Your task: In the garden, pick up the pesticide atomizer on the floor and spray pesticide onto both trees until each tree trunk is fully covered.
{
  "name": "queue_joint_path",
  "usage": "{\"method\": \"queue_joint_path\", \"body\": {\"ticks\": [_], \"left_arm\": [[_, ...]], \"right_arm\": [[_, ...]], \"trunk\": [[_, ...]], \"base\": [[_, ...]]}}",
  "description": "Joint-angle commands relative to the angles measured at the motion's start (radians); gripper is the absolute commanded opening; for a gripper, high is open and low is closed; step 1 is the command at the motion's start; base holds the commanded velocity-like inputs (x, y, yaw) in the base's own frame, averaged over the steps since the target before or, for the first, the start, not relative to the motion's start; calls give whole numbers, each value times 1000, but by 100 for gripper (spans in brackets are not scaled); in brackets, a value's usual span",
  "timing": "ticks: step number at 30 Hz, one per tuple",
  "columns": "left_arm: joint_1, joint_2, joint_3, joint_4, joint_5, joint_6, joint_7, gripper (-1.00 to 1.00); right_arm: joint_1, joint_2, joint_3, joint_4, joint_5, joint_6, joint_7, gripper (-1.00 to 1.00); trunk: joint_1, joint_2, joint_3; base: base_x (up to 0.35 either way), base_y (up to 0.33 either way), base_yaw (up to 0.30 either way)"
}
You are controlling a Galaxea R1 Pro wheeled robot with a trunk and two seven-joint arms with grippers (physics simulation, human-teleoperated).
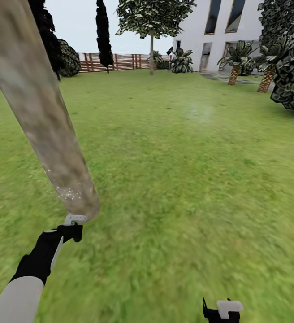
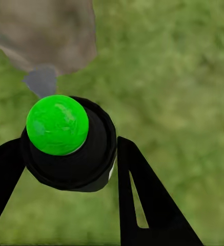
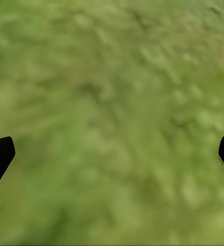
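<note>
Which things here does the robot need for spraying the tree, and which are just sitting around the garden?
Needed for the job:
- pesticide atomizer, held in the left gripper
- tree trunk, with pale specks low down

Just around:
- wooden fence
- white house
- palm plants
- dark cone tree
- right gripper, open over grass
</note>
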Motion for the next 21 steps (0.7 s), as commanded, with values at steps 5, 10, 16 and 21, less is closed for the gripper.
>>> {"method": "queue_joint_path", "body": {"ticks": [5, 10, 16, 21], "left_arm": [[-2, 10, -1, -4, -10, 77, -14, -100], [-3, 10, 0, -106, -7, 137, -22, -100], [-38, 0, -21, -153, -3, 243, -30, -100], [-131, 5, -100, -154, -3, 258, -112, -100]], "right_arm": [[0, 0, 8, 0, 0, 0, -10, 100], [0, -2, 7, 0, -1, 0, -11, 100], [0, -3, 7, 0, 0, -2, -10, 100], [0, -4, 7, 0, 0, -2, -10, 100]], "trunk": [[0, 0, -1], [0, 0, -1], [0, 0, -1], [0, 0, -1]], "base": [[0, -235, 277], [0, -18, 276], [0, 0, 83], [0, 0, 0]]}}
